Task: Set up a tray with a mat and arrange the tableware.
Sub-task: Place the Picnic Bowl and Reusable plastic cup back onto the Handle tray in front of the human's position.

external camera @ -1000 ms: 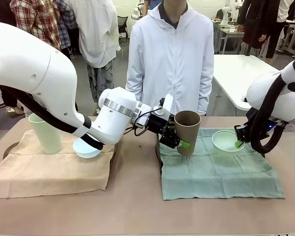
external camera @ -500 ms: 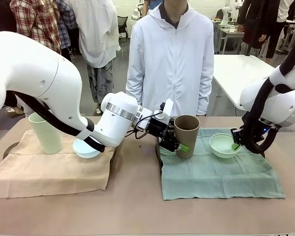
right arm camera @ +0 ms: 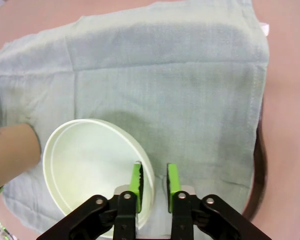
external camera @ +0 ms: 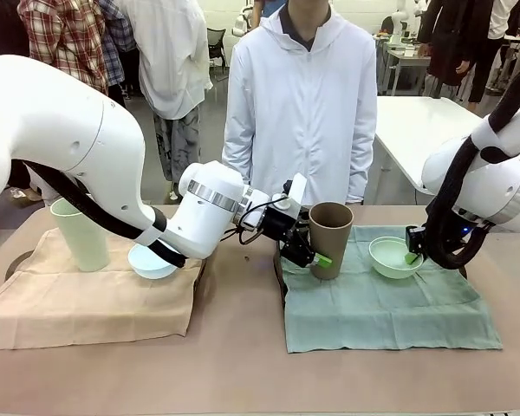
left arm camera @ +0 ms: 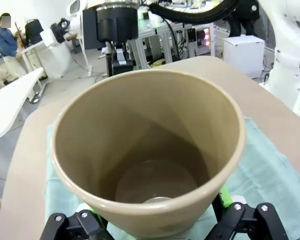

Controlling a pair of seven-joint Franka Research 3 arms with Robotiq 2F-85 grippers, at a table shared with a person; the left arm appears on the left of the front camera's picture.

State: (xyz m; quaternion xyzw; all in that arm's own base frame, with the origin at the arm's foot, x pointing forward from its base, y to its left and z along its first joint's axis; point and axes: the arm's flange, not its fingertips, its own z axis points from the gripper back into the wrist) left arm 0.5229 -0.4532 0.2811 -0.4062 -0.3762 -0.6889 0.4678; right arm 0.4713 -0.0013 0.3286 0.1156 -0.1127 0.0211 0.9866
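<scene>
My left gripper (external camera: 317, 257) is open around the brown tumbler (external camera: 330, 236), which stands upright at the back left corner of the green mat (external camera: 381, 303). In the left wrist view the brown tumbler (left arm camera: 150, 145) is empty, with a green pad on either side of its base. My right gripper (external camera: 410, 257) is open around the right rim of the mint green bowl (external camera: 390, 257), low on the green mat. One finger (right arm camera: 136, 181) is inside the mint green bowl (right arm camera: 85, 165), the other outside. The pale green tumbler (external camera: 80, 236) and the light blue bowl (external camera: 152, 261) sit on the beige mat (external camera: 87, 303).
A dark tray rim (external camera: 280, 279) shows under the green mat's left edge, and a dark tray rim (right arm camera: 258, 165) also shows beside the mat in the right wrist view. A person in a white coat (external camera: 299, 104) stands at the far side. Bare table (external camera: 243, 364) lies in front.
The left gripper lowered the brown tumbler slightly onto the green mat. The right gripper shifted the mint green bowl a little left and down.
</scene>
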